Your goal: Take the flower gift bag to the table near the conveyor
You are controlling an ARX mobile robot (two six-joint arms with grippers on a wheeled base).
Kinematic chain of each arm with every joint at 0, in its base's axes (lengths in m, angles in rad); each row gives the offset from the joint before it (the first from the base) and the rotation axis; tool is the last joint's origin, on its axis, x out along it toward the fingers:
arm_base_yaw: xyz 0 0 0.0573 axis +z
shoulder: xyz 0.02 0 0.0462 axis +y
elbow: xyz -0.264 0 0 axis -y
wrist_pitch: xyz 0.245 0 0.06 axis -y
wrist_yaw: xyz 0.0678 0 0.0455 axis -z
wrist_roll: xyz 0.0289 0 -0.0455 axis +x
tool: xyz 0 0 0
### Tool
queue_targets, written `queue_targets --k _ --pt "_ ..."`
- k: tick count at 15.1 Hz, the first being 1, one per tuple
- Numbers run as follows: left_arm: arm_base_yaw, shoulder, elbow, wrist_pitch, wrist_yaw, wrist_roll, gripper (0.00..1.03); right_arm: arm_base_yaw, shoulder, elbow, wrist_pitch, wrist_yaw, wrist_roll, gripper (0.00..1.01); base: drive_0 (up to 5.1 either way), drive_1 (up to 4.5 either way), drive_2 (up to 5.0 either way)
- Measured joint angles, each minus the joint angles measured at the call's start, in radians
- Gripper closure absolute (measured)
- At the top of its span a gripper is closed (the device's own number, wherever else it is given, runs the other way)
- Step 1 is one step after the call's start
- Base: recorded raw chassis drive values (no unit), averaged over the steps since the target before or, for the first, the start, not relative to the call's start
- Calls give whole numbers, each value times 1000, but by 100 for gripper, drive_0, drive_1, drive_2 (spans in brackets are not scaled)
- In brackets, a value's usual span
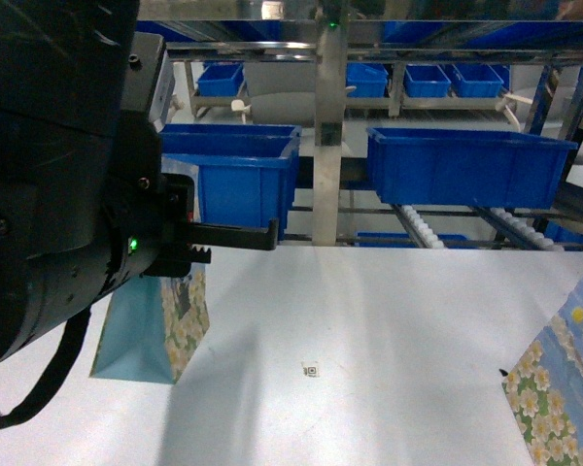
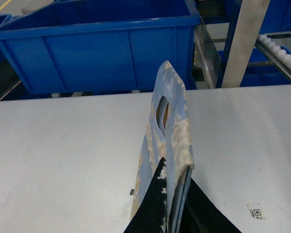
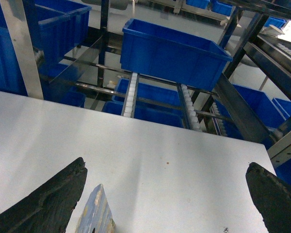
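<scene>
Both left gripper jaws clamp the flower gift bag upright.

Head view forward-down, arm perhaps blocking left, wrist views sharing table

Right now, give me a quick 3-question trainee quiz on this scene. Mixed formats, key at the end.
1. True or false: the left gripper is shut on the side edge of a flower gift bag.
2. Multiple choice: the right gripper is
A) clamped on a blue bin
B) open, with nothing between its fingers
C) out of view
3. Short answer: what sits just beyond the far edge of the table?

Key
1. True. The bag stands upright on the table with its side edge pinched.
2. B. A second floral bag shows just below, ungripped.
3. The conveyor, a steel rack with white roller lanes carrying blue bins.
</scene>
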Motion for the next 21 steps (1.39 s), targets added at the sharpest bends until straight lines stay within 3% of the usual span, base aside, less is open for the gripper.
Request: queue_targets --k 6,9,14,21 --pt "65 153 35 90 8 4 101 0 0 0 0 0 0 3 0 0 0" --pt "66 197 65 93 10 11 101 0 0 0 0 0 0 3 0 0 0" --pt "105 270 76 160 23 47 101 0 0 0 0 0 0 3 0 0 0" --pt "109 278 67 122 12 53 101 0 0 0 0 0 0 3 0 0 0"
